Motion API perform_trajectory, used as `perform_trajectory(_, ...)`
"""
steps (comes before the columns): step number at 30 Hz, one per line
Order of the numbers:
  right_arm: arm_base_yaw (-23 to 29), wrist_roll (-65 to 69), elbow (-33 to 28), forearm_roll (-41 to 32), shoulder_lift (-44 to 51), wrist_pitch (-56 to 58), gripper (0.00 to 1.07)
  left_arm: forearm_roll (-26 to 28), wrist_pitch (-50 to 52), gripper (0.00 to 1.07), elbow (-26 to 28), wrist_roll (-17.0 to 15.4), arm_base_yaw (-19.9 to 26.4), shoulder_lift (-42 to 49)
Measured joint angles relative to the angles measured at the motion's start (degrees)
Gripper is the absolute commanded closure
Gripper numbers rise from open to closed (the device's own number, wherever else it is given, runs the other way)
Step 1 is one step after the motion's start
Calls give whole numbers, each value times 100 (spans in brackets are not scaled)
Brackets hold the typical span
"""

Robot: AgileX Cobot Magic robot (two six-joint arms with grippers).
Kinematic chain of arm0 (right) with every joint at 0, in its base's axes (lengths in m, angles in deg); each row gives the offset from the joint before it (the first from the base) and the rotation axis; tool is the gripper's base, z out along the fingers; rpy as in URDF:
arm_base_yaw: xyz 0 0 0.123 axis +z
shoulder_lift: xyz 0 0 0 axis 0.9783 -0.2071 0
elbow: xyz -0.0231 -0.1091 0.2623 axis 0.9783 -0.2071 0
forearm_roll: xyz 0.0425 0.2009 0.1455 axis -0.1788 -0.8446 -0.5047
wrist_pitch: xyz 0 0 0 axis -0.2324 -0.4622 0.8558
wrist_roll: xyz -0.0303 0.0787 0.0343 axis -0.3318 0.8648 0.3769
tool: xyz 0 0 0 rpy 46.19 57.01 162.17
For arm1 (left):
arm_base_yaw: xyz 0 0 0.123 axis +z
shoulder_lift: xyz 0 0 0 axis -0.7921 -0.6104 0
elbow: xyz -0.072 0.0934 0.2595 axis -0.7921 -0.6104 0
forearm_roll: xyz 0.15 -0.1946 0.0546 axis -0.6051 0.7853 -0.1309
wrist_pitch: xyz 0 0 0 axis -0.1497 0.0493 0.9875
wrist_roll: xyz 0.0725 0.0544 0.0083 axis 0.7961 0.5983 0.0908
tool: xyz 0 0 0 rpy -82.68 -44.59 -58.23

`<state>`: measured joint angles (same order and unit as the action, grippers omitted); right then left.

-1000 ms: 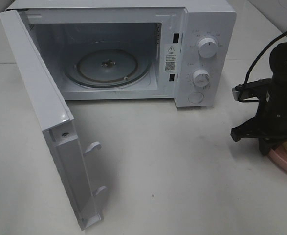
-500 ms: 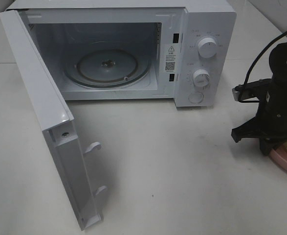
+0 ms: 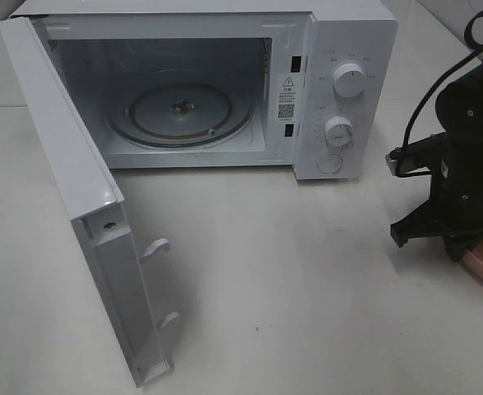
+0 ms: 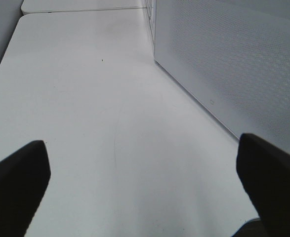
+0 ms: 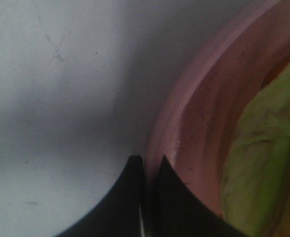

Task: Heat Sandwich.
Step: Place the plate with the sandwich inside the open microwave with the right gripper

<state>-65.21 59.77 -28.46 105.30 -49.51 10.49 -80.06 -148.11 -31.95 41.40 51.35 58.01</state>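
Right wrist view has the right gripper (image 5: pixel 147 165) with its two black fingertips drawn together on the raised rim of the round pink plate (image 5: pixel 170 116); one tip looks to sit outside the rim and the other just inside it. That reads as a pinch on the plate rather than on the food, which I take to be the point: the load can be carried without squashing it. The sandwich (image 5: pixel 256 148) lies on the plate just beyond the inner fingertip. Only its green lettuce and a sliver of orange crust show.

From the high camera, the white microwave oven (image 3: pixel 352 33) stands well away from that gripper, across bare white table (image 3: pixel 290 288). Its door (image 3: pixel 64 177) is swung fully wide on the far side, so nothing blocks the way to the glass turntable (image 3: pixel 188 115).

The left gripper (image 4: pixel 142 165) hangs wide apart and empty over the table, near a white perforated panel, out of the way.

I count one oven, one door, one turntable, two white dials (image 3: pixel 350 81), one plate, one sandwich and two grippers.
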Motion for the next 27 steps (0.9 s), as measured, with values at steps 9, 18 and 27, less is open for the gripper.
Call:
perform_trajectory(9,355,178,0,258,223,418,107,0,0,9,0,0,0,0)
perform_trajectory(18,762,229,-246,275,682,653,107,0,0,9,0,0,0,0)
perform_trajectory(27,1129,275,-768,281,1140,728,107,0,0,9,0,0,0,0)
